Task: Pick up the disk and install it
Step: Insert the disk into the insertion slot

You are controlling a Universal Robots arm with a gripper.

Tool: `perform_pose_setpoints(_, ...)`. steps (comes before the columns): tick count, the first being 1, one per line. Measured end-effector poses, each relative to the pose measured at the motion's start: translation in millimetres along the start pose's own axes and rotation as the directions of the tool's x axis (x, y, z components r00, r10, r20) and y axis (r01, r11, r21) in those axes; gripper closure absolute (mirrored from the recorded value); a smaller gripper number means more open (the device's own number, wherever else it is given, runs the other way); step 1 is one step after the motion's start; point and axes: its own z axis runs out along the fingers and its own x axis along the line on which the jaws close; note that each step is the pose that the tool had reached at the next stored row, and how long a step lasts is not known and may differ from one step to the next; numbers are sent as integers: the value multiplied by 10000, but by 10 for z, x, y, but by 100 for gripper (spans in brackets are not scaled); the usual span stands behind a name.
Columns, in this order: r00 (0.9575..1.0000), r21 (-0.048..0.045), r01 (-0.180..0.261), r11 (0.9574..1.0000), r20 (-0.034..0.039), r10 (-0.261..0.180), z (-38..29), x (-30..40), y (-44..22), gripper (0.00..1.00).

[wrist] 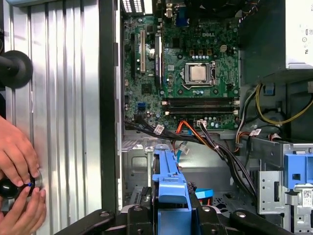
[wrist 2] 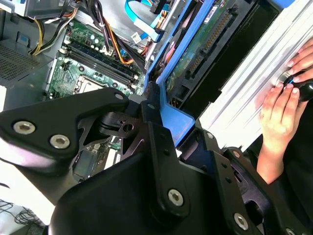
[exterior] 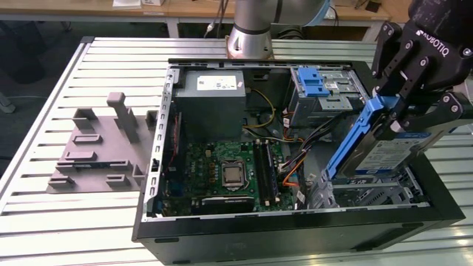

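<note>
In the exterior view my gripper (exterior: 415, 117) is shut on the disk (exterior: 390, 151), a silver drive with a white-and-blue label in a blue carrier frame. The disk hangs tilted, steeply on edge, over the metal drive bay (exterior: 369, 191) in the near corner of the open computer case (exterior: 296, 235), at the exterior view's right. The second wrist view shows the black fingers (wrist 2: 152, 122) clamped on the blue carrier (wrist 2: 172, 120), with the disk's green circuit side (wrist 2: 195, 54) beyond. The carrier's blue end (wrist: 171, 181) sits between the fingers in the first wrist view.
Inside the case lie the motherboard (exterior: 229, 172), a grey power-supply box (exterior: 214, 94), a blue-latched drive cage (exterior: 325, 88) and loose cables (exterior: 296, 166). A grey moulded fixture (exterior: 99, 147) rests on the slatted table. A person's hands (wrist: 19, 164) hold a black knob beside the case.
</note>
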Motion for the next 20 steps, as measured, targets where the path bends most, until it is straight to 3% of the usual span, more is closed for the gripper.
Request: perform_pose_setpoints(20,10000,0,8,10000,0,-8,91,-1,-13,64)
